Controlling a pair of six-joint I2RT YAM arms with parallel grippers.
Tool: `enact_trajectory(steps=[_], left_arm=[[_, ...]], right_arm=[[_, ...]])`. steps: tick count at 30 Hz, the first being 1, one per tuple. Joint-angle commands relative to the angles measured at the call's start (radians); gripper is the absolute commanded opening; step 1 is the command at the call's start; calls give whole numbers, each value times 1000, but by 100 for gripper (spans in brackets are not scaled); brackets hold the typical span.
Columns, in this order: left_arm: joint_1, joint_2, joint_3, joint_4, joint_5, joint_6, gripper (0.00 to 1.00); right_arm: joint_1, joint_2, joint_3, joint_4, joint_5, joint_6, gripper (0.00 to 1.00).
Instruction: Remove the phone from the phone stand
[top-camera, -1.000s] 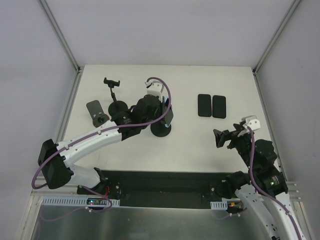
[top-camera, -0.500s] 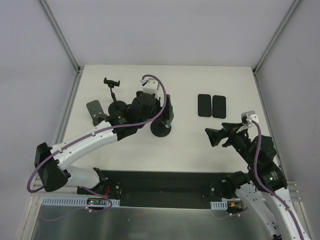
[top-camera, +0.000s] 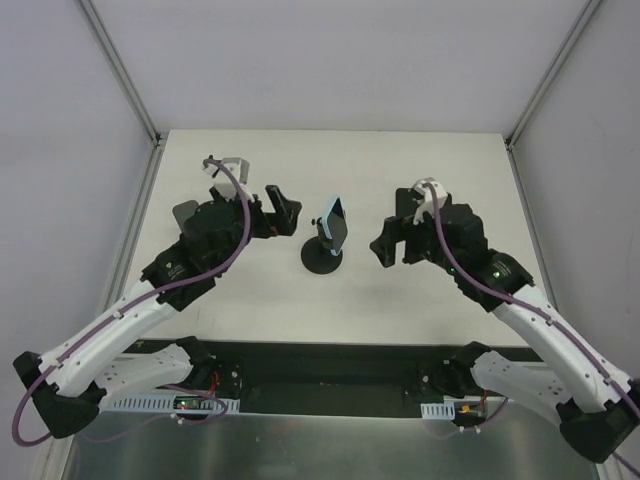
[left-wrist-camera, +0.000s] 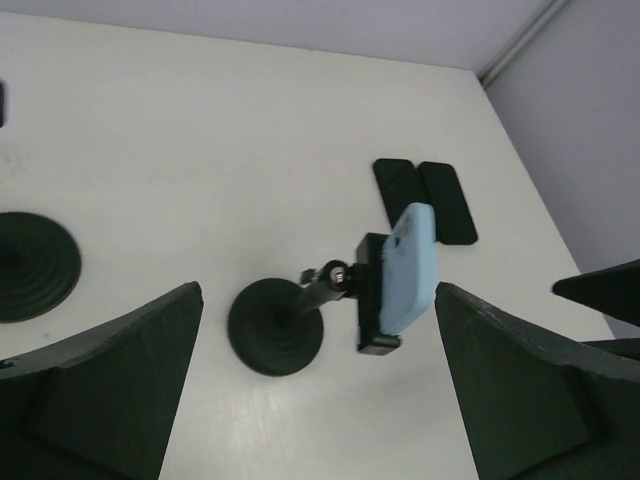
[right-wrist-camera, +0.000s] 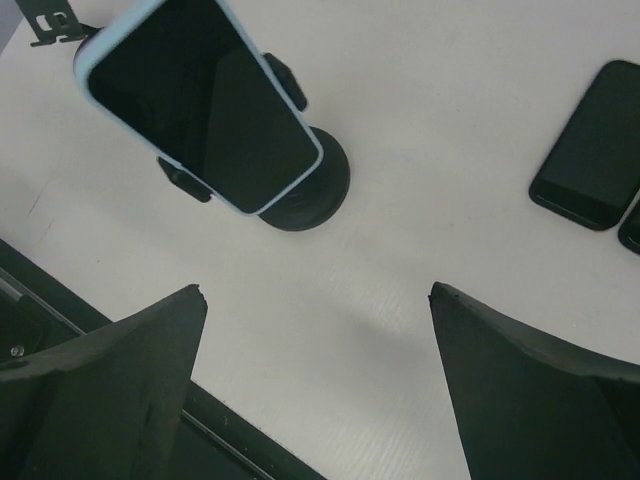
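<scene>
Between the left gripper (top-camera: 282, 206) and right gripper (top-camera: 390, 234), both spread wide apart, the phone (top-camera: 335, 222) sits clamped in the phone stand (top-camera: 323, 259)

The phone (top-camera: 335, 222) sits on the phone stand (top-camera: 323, 257) near the middle of the table (top-camera: 400, 160), between the left gripper (top-camera: 284, 210) on its left and the right gripper (top-camera: 386, 230) on its right, with two flat phones (left-wrist-camera: 400, 195) side by side beyond the stand.

Bright even light, soft shadows, pics sharp.
</scene>
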Motion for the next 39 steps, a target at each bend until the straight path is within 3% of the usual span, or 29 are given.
enact_trajectory(steps=[1, 5, 10, 14, 23, 26, 33, 39], left_arm=[[91, -113, -181, 8, 7, -38, 99], [171, -225, -318, 28, 37, -63, 99], [173, -268, -387, 39, 37, -57, 99], [174, -262, -387, 39, 47, -43, 99], [173, -242, -384, 39, 55, -27, 99], [174, -237, -381, 39, 63, -20, 99], [174, -223, -372, 51, 127, 29, 99], [173, -196, -372, 113, 279, 132, 99]], right_arm=[[190, 128, 183, -54, 272, -60, 96], [343, 269, 344, -135, 501, -39, 96], [471, 473, 560, -194, 726, -31, 96], [523, 599, 680, -238, 802, -9, 96], [539, 760, 745, -224, 883, -3, 99], [540, 786, 751, -235, 889, -2, 90], [542, 745, 690, -208, 840, -45, 52], [540, 650, 582, -135, 760, -120, 28]])
